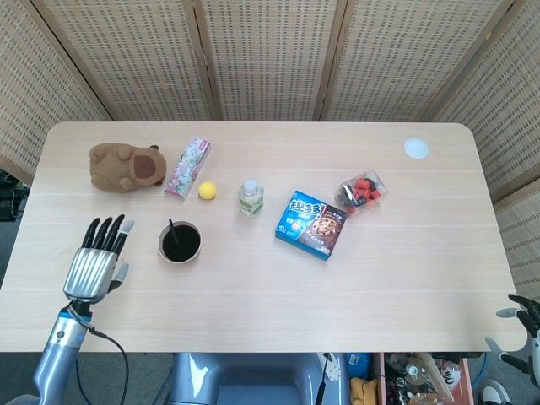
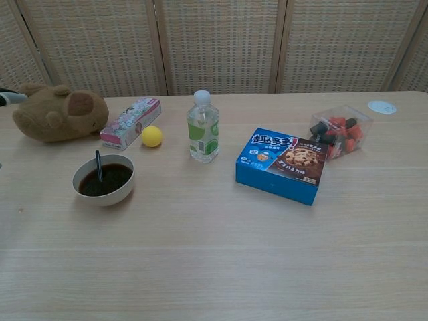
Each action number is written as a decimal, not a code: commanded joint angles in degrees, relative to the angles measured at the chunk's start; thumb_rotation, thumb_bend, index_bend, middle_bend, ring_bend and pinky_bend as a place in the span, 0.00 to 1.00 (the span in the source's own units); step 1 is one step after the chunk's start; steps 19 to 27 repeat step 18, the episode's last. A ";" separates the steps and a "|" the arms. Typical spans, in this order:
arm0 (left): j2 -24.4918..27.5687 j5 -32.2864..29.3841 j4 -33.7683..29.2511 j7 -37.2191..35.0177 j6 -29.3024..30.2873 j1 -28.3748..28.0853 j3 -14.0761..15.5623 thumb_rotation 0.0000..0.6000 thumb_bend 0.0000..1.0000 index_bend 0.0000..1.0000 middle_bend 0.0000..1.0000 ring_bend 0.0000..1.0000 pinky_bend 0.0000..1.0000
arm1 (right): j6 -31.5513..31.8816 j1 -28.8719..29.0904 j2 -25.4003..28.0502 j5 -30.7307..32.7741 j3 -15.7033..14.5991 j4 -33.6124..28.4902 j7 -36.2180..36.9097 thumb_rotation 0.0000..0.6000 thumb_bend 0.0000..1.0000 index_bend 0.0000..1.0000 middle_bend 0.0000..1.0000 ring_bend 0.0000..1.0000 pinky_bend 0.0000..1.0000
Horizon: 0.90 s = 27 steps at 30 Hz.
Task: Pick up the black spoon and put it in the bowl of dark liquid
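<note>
Black spoon [image 2: 98,165] stands in the bowl of dark liquid [image 2: 103,181] — its handle leans up against the bowl's rim, and its lower end is under the liquid. We see our left hand [image 1: 95,261] in the head view, over the table [image 1: 405,278] to the left of the bowl and well apart from it, fingers straight and spread, holding nothing. Our right hand [image 1: 521,324] shows just at the lower right corner of the head view, off the table's edge; we cannot tell how its fingers lie.

Behind the bowl lie a brown plush toy [image 2: 59,113], a pink floral box [image 2: 130,122] and a yellow ball [image 2: 152,136] — the ball just beside the box. Further right stand a small water bottle [image 2: 202,128], a blue cookie box [image 2: 284,163] and a clear tub of red and black pieces [image 2: 338,130]. A white round lid [image 2: 382,107] sits near the far right corner.
</note>
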 commanded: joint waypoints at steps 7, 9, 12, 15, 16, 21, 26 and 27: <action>-1.64 12.63 6.08 -16.25 14.95 13.12 8.29 1.00 0.40 0.00 0.00 0.00 0.00 | 0.96 0.94 1.15 -2.09 -0.79 -3.48 -2.84 1.00 0.30 0.46 0.33 0.22 0.31; -2.26 13.06 6.85 -17.13 16.02 14.26 8.47 1.00 0.40 0.00 0.00 0.00 0.00 | 1.15 0.97 1.33 -2.33 -0.93 -4.05 -3.30 1.00 0.30 0.46 0.33 0.22 0.31; -2.84 13.05 7.69 -18.23 17.22 16.18 8.68 1.00 0.40 0.00 0.00 0.00 0.00 | 1.58 0.95 1.52 -2.65 -1.12 -4.86 -4.01 1.00 0.30 0.46 0.33 0.22 0.31; -3.11 13.04 8.54 -18.46 17.68 17.29 8.57 1.00 0.40 0.00 0.00 0.00 0.00 | 1.34 0.95 1.70 -2.48 -1.28 -5.27 -4.29 1.00 0.30 0.46 0.33 0.22 0.31; -3.07 12.91 8.66 -18.77 17.31 17.62 8.63 1.00 0.40 0.00 0.00 0.00 0.00 | 1.24 1.01 1.74 -2.43 -1.31 -5.37 -4.35 1.00 0.30 0.46 0.33 0.22 0.31; -2.83 12.67 8.56 -19.18 16.42 17.92 8.61 1.00 0.40 0.00 0.00 0.00 0.00 | 1.23 1.16 1.74 -2.53 -1.36 -5.53 -4.46 1.00 0.30 0.46 0.33 0.22 0.31; -2.83 12.67 8.56 -19.18 16.42 17.92 8.61 1.00 0.40 0.00 0.00 0.00 0.00 | 1.23 1.16 1.74 -2.53 -1.36 -5.53 -4.46 1.00 0.30 0.46 0.33 0.22 0.31; -2.83 12.67 8.56 -19.18 16.42 17.92 8.61 1.00 0.40 0.00 0.00 0.00 0.00 | 1.23 1.16 1.74 -2.53 -1.36 -5.53 -4.46 1.00 0.30 0.46 0.33 0.22 0.31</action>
